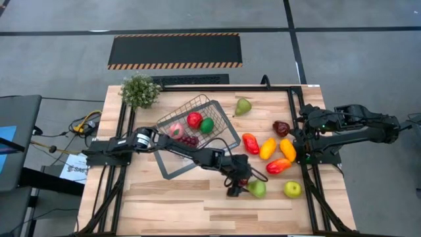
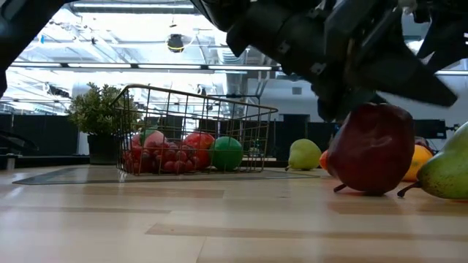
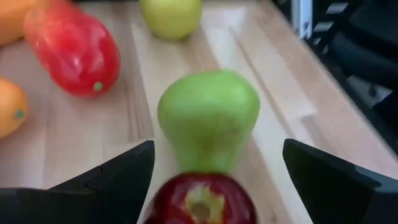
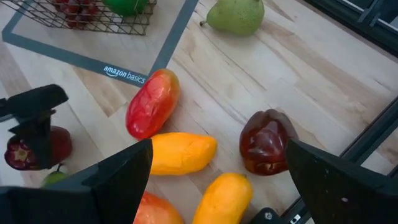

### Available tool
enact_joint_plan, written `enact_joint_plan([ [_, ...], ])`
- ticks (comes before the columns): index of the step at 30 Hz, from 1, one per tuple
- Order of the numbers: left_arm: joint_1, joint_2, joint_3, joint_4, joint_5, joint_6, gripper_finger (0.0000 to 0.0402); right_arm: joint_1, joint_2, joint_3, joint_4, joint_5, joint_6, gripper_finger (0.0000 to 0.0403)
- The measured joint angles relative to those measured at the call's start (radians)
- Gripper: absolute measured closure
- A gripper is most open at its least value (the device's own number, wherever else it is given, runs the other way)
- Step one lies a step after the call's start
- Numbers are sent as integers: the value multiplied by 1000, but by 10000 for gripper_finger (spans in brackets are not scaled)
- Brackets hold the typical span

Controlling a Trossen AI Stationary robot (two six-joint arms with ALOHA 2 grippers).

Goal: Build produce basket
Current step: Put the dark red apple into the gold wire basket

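Observation:
My left gripper (image 3: 217,152) is open and hangs low over the table's near right part (image 1: 235,185). Between its fingers a dark red apple (image 3: 202,200) rests stem end down on the wood (image 2: 373,150); neither finger touches it. A green pear (image 3: 208,118) lies just beyond it. The wire basket (image 1: 197,130) on its grey tray (image 1: 172,170) holds red, green and pink pieces and purple grapes (image 2: 164,157). My right gripper (image 4: 219,149) is open above loose produce at the table's right (image 1: 297,150).
Loose on the wood lie a red mango-like piece (image 4: 152,102), yellow-orange pieces (image 4: 183,152), a dark red pepper (image 4: 267,140), a green pear (image 1: 243,106) near the far edge and a yellow-green apple (image 1: 292,189). A potted plant (image 1: 139,90) stands at the far left corner.

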Motion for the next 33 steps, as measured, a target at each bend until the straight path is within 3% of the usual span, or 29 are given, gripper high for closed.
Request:
enact_joint_plan([
  [9, -11, 0, -30, -92, -144, 28, 61, 0, 0, 0, 1, 0, 0, 17],
  [15, -18, 0, -55, -103, -155, -1, 71, 0, 0, 0, 1, 0, 0, 17],
  [22, -18, 0, -54, -111, -187, -80, 149, 0, 0, 0, 2, 1, 0, 17],
  [28, -11, -9, -34, -172, -177, -235, 149, 0, 0, 0, 6, 1, 0, 17],
  [33, 6, -56, 14, -267, -171, -256, 149, 0, 0, 0, 7, 1, 0, 17],
])
